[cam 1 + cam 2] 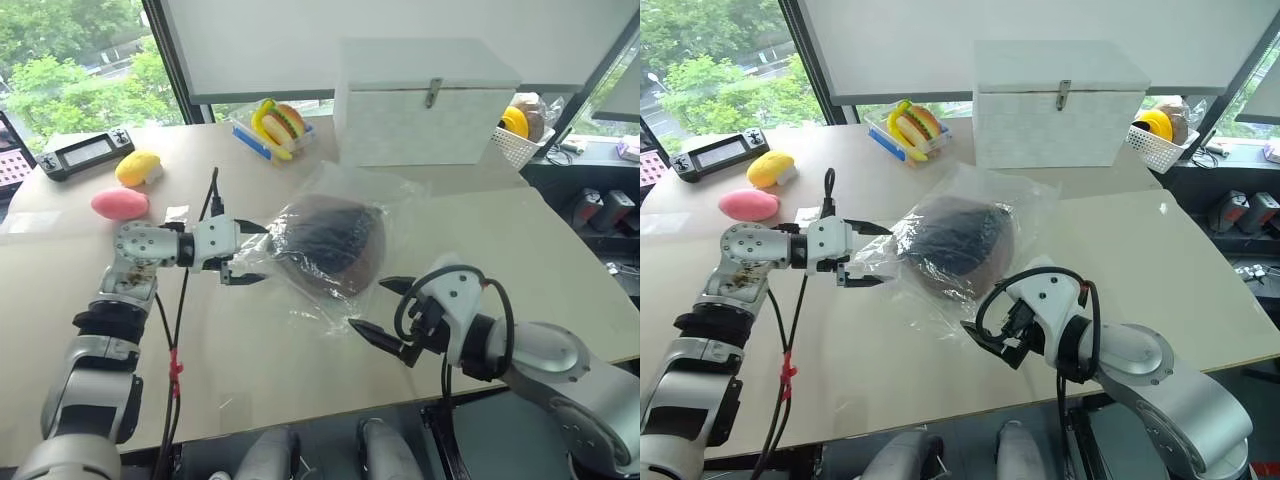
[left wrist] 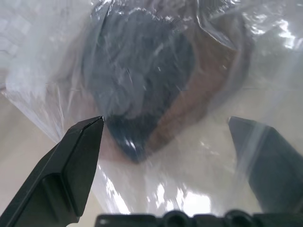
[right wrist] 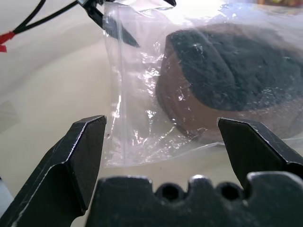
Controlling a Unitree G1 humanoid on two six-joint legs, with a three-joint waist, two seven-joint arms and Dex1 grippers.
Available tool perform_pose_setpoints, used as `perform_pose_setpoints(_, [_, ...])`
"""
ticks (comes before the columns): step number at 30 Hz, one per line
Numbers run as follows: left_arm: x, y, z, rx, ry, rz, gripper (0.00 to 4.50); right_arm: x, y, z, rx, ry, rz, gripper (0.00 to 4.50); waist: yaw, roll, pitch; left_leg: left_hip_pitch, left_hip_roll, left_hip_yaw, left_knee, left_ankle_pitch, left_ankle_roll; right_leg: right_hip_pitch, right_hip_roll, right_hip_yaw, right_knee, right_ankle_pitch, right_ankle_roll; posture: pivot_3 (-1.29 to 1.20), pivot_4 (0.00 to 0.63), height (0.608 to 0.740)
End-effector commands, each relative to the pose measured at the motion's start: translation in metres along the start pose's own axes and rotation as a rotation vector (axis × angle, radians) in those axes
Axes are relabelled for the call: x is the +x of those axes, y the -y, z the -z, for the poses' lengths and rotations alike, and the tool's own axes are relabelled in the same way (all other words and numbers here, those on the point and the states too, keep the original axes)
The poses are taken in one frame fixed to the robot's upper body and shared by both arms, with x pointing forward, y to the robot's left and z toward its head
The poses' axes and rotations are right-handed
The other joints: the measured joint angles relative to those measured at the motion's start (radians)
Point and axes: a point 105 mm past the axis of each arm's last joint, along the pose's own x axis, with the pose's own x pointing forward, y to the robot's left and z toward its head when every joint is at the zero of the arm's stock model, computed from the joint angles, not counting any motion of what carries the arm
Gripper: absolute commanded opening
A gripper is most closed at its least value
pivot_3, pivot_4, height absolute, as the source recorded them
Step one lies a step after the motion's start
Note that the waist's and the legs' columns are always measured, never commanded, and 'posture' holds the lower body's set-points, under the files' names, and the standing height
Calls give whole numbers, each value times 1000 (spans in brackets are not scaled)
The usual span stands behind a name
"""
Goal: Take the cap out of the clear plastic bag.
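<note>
The clear plastic bag (image 1: pixel 345 205) lies crinkled in the middle of the table (image 1: pixel 250 360). The brown cap (image 1: pixel 332 245), dark lining showing, sits inside it. My left gripper (image 1: pixel 252 254) is at the bag's left edge, open, with the loose film between its fingers; in the left wrist view the bag (image 2: pixel 156 165) covers one finger (image 2: pixel 265 161) and the cap (image 2: pixel 147 85) lies just beyond. My right gripper (image 1: pixel 378 306) hovers open by the bag's near corner, apart from it. From the right wrist the cap (image 3: pixel 227 80) shows ahead of the open gripper (image 3: pixel 161 120).
A white lidded box (image 1: pixel 425 100) stands behind the bag. A pink egg toy (image 1: pixel 120 203), a yellow toy (image 1: pixel 138 167) and a black handheld device (image 1: pixel 88 152) lie far left. A tray of toy food (image 1: pixel 275 127) and a white basket (image 1: pixel 520 140) stand at the back.
</note>
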Motion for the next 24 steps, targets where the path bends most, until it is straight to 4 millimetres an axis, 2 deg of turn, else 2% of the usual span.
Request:
perform_pose_setpoints(1, [-4,-10,-9,26,33,-21,2737,-2,-4,-5,-31,14,0,4500,-1,0,0,0,0,0,0,0,0,0,0,0,0,0,0,0,150,740])
perform_pose_setpoints(8, [-3,-8,-12,11,47,-4,240,-1,-8,-3,-27,8,-8,4500,1,0,0,0,0,0,2,0,1,0,0,0,1,0,0,0,150,740])
perform_pose_setpoints(9, [-3,-8,-12,10,48,-5,38,-1,-9,-3,-27,8,-9,4500,1,0,0,0,0,0,2,0,1,0,0,0,1,0,0,0,150,740])
perform_pose_setpoints(15, [2,-9,-15,-3,58,11,38,-2,-12,-5,-5,25,-28,4500,1,0,0,0,0,0,2,0,1,0,0,0,1,0,0,0,150,740])
perform_pose_setpoints(17, [7,-8,-22,-22,81,39,38,-4,-13,-15,39,87,-61,4500,1,0,0,0,0,0,2,0,1,1,0,0,1,0,0,0,150,740])
perform_pose_setpoints(20, [18,-11,-33,-7,109,60,38,-8,-2,-30,89,166,-59,4500,2,0,0,0,0,0,2,0,1,1,0,0,1,0,0,0,150,740])
perform_pose_setpoints(24, [44,-16,-62,-21,208,87,38,-2,14,-52,194,251,-73,4500,6,0,0,0,0,0,4,-1,1,3,0,0,-1,2,2,0,150,740])
